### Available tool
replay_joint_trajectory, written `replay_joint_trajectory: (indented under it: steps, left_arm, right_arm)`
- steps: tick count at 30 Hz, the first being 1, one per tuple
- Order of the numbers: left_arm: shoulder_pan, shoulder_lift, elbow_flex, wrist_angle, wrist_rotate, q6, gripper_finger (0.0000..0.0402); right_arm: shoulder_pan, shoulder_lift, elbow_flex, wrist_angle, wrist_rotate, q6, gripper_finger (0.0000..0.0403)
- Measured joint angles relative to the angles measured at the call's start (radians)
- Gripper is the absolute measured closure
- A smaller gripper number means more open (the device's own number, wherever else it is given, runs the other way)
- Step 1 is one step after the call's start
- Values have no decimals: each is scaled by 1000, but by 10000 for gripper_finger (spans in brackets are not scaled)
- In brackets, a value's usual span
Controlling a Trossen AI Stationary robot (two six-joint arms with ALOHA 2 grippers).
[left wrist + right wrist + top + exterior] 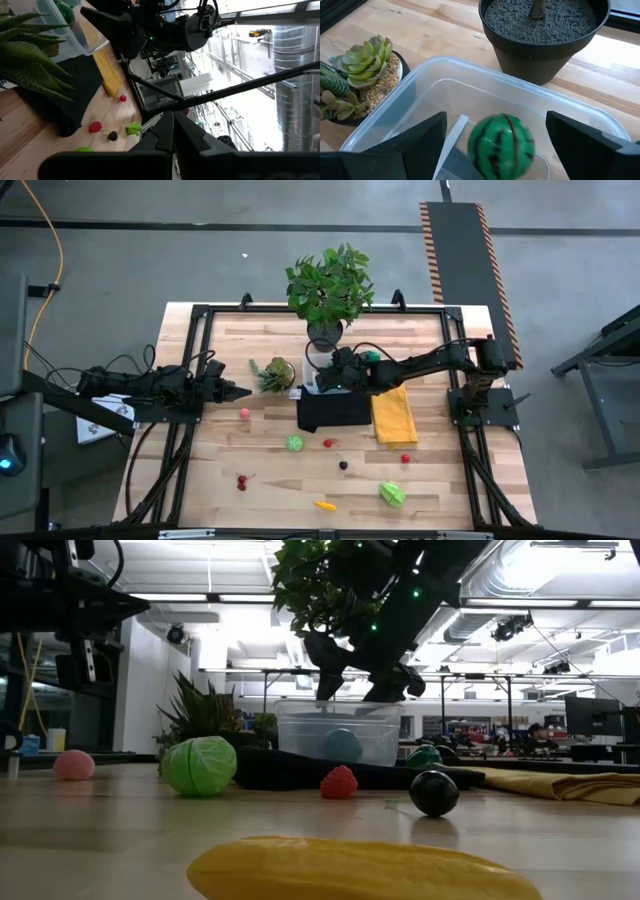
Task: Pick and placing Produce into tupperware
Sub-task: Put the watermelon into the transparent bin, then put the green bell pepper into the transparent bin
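The clear tupperware (311,378) (470,67) stands on the far end of a black cloth (335,412). My right gripper (327,372) (500,142) hovers open just above it. A dark green striped ball (501,146) shows between its spread fingers without touching them, inside the box's outline; the low view shows a ball (342,745) inside the box. Other produce lies on the near table: a pink ball (244,413), a green cabbage (294,443), red berries (328,443), cherries (242,480), a yellow piece (325,505), a leafy piece (392,494). My left gripper (238,391) waits shut at the table's left.
A small succulent pot (275,373) stands just left of the tupperware and a big potted plant (330,285) just beyond it. A yellow cloth (394,415) lies right of the black cloth. A dark ball (343,465) and a red berry (405,458) lie near the middle.
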Motion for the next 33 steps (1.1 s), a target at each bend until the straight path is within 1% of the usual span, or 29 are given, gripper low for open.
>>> replay_joint_trajectory:
  steps: [8, 18, 24, 28, 33]
  left_arm:
    - [0, 0, 0, 0, 0, 0, 401]
    - [0, 0, 0, 0, 0, 0, 401]
    - [0, 0, 0, 0, 0, 1, 401]
    - [0, 0, 0, 0, 0, 1, 401]
    - [0, 0, 0, 0, 0, 4, 401]
  right_arm:
    - [0, -21, 0, -11, 0, -7, 70]
    - [14, -80, 0, -96, 0, -7, 70]
    - [58, -109, 0, -141, -1, 1, 70]
    - [97, -130, 0, -167, -31, 37, 71]
    - [143, -200, 0, -243, -39, 84, 71]
